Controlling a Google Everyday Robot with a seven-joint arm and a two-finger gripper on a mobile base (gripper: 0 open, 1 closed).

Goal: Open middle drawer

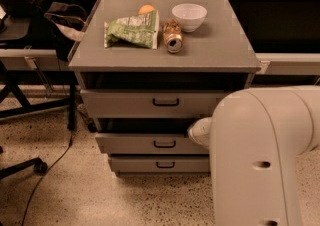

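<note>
The grey cabinet [165, 60] has three drawers with small black bar handles. The middle drawer [150, 145] stands pulled out a little, with a dark gap above its front. Its handle [164, 144] is free. My gripper [200, 132] shows only as a white tip at the right end of the middle drawer's upper edge. The rest of it is hidden behind my big white arm [260, 155], which fills the lower right. The top drawer [150, 104] is also slightly out. The bottom drawer [160, 164] sits further back than the middle one.
On the cabinet top lie a green chip bag [131, 31], an orange fruit [146, 9], a can on its side [173, 36] and a white bowl [189, 16]. An office chair with bags [30, 30] stands left. A cable [50, 170] runs over the speckled floor.
</note>
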